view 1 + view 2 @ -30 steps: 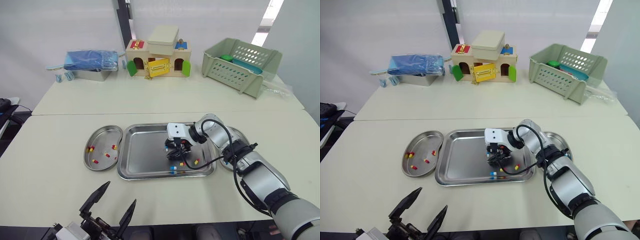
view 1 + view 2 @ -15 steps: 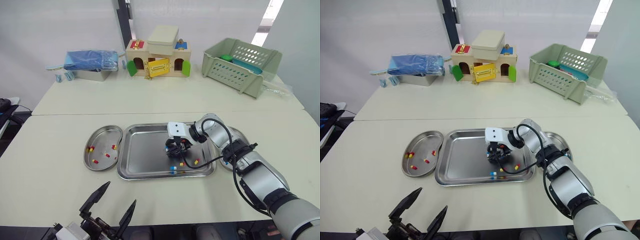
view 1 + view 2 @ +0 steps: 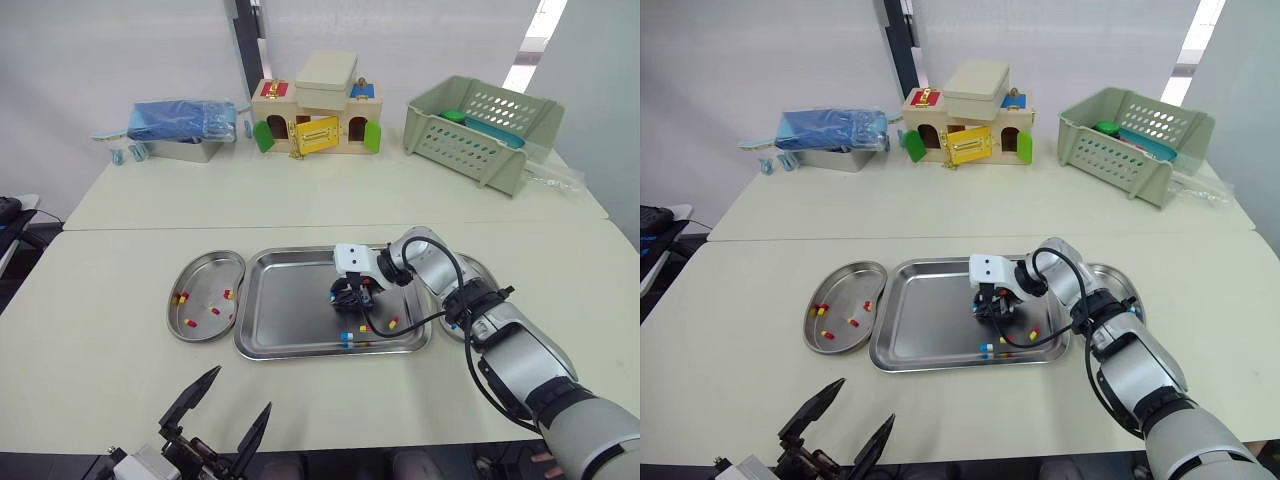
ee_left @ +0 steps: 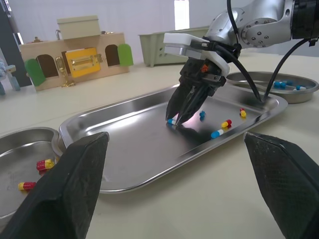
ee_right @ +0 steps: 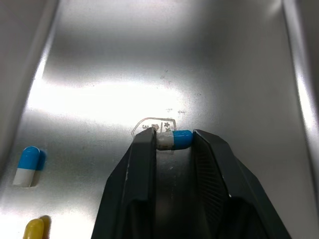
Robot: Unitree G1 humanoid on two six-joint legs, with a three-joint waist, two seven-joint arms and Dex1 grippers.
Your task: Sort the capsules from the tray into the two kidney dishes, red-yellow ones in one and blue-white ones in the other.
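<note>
Head view: your right end effector (image 3: 350,298) stays low in the rectangular steel tray (image 3: 285,310). The left end effector (image 3: 240,392) waits, fingers apart, at 6 o'clock.

Left wrist view: the steel kidney dish (image 4: 299,97) holding blues lies at 3 o'clock.

Right wrist view: it is clamped on a blue-white capsule (image 5: 175,139), so the pick looks secured.
</note>
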